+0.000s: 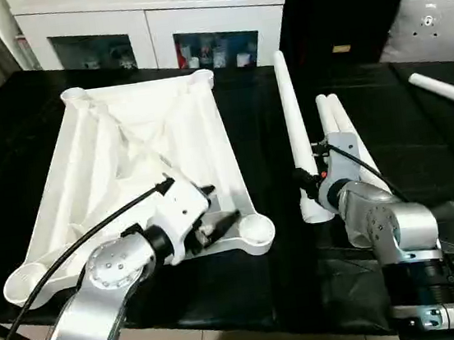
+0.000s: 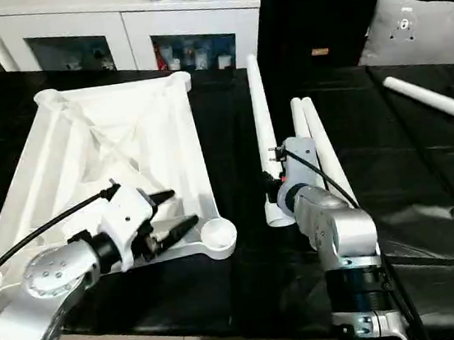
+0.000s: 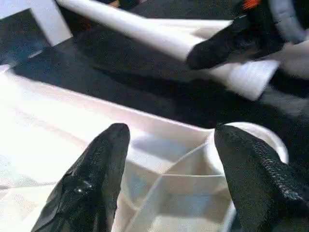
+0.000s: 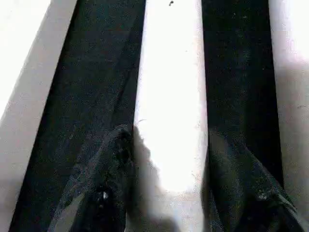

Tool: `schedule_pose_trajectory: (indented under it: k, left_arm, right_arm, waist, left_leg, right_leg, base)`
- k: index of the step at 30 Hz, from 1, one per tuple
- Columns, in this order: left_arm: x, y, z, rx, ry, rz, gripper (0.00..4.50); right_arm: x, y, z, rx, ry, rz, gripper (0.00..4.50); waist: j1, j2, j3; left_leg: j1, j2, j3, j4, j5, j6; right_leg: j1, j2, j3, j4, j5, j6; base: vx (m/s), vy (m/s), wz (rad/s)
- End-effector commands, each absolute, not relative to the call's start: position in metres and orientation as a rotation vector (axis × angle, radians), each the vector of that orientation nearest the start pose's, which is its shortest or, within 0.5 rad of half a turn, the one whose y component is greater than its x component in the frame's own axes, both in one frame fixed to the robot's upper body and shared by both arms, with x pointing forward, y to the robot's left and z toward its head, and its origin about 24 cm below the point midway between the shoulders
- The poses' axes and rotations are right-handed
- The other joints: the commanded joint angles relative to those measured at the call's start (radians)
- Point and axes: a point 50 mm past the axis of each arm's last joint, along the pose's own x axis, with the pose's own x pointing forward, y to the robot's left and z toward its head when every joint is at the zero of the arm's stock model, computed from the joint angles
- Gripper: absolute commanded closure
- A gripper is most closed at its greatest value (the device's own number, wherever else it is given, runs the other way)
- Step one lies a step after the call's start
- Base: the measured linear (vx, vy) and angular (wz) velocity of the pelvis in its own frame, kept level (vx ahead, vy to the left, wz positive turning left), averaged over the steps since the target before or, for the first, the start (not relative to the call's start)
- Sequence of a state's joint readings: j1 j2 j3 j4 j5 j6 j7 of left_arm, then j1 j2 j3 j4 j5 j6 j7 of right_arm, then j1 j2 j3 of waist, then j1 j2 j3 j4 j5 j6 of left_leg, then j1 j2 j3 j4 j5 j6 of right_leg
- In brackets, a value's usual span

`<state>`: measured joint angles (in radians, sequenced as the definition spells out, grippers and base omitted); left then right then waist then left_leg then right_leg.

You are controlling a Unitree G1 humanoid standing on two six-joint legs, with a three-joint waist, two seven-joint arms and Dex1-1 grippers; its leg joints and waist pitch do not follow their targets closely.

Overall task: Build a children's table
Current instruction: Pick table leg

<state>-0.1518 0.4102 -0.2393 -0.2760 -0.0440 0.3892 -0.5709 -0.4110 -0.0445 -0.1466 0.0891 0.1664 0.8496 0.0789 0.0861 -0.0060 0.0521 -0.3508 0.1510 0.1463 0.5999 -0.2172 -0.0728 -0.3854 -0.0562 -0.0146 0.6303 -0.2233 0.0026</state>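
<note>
Right now the right claw has its two fingers closed against the sides of one white leg held at centre frame just above the black desk. Gripped near its thick end, the long tube could droop or swing into the two legs beside it while lifted. The left claw hangs open and empty over the lower-right corner socket of the upturned table top at left; a nudge could shift the socket. A fourth leg lies at upper right. No readable writing.
</note>
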Motion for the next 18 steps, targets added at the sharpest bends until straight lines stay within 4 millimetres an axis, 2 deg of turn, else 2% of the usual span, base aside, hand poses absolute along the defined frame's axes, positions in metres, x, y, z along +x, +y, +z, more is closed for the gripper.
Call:
schedule_pose_trajectory:
  k: [1,2,5,9,11,12,13,16,18]
  left_arm:
    - [0.259,0.129,0.091,0.398,0.114,-0.76,1.33]
    - [0.259,0.129,0.091,0.393,0.108,-0.743,1.33]
    - [0.263,0.13,0.092,0.374,0.074,-0.671,1.33]
    - [0.272,0.132,0.095,0.351,0.027,-0.555,1.33]
    - [0.274,0.132,0.098,0.336,0.007,-0.517,1.33]
    - [0.275,0.132,0.099,0.325,0.001,-0.507,1.33]
    - [0.275,0.131,0.099,0.316,-0.004,-0.5,1.33]
    - [0.275,0.129,0.098,0.303,-0.003,-0.504,1.33]
    - [0.275,0.126,0.094,0.307,-0.003,-0.506,1.33]
  right_arm:
    - [0.312,-0.146,0.065,0.166,0.473,0.142,2.59]
    - [0.311,-0.146,0.066,0.175,0.449,0.148,2.59]
    - [0.309,-0.142,0.074,0.205,0.361,0.176,2.59]
    - [0.308,-0.139,0.079,0.237,0.308,0.185,2.6]
    - [0.307,-0.138,0.079,0.258,0.295,0.183,2.61]
    - [0.306,-0.138,0.08,0.265,0.285,0.184,2.61]
    - [0.306,-0.137,0.082,0.271,0.273,0.187,2.61]
    - [0.304,-0.133,0.086,0.284,0.24,0.207,2.61]
    - [0.302,-0.13,0.087,0.265,0.215,0.219,2.61]
  waist:
    - [-0.003,0.006,-0.053]
    - [-0.002,0.003,-0.053]
    - [-0.003,0.002,-0.053]
    - [-0.005,0.002,-0.051]
    - [-0.005,0.003,-0.052]
    - [-0.005,0.006,-0.052]
    - [-0.004,0.004,-0.053]
    - [-0.004,0.015,-0.055]
    - [-0.002,0.016,-0.055]
  left_leg:
    - [-0.001,0.054,-0.011,-0.08,-0.104,-0.046]
    - [-0.002,0.054,-0.01,-0.079,-0.095,-0.04]
    - [-0.004,0.056,-0.009,-0.078,-0.082,-0.026]
    - [-0.003,0.056,-0.011,-0.08,-0.114,-0.023]
    - [-0.005,0.056,-0.012,-0.08,-0.11,-0.021]
    - [-0.003,0.057,-0.013,-0.079,-0.109,-0.022]
    - [-0.003,0.056,-0.012,-0.078,-0.103,-0.02]
    - [-0.004,0.056,-0.013,-0.077,-0.091,-0.023]
    - [-0.005,0.054,-0.013,-0.076,-0.091,-0.025]
  right_leg:
    - [0.041,-0.067,0.041,-0.068,-0.04,-0.157]
    - [0.043,-0.069,0.042,-0.067,-0.028,-0.16]
    - [0.043,-0.069,0.042,-0.067,-0.005,-0.166]
    - [0.042,-0.07,0.042,-0.073,-0.062,-0.165]
    - [0.042,-0.069,0.042,-0.073,-0.057,-0.16]
    - [0.041,-0.069,0.042,-0.072,-0.054,-0.161]
    - [0.042,-0.068,0.042,-0.072,-0.044,-0.161]
    - [0.04,-0.065,0.041,-0.069,0.003,-0.162]
    - [0.041,-0.066,0.04,-0.069,0.012,-0.164]
  base:
    - [0.0,0.0,0.0]
    - [0.0,0.0,0.0]
    - [0.0,0.0,0.0]
    - [0.0,0.0,0.0]
    - [0.0,0.0,0.0]
    - [0.0,0.0,0.0]
    - [0.0,0.0,0.0]
    - [0.0,0.0,0.0]
    - [0.0,0.0,0.0]
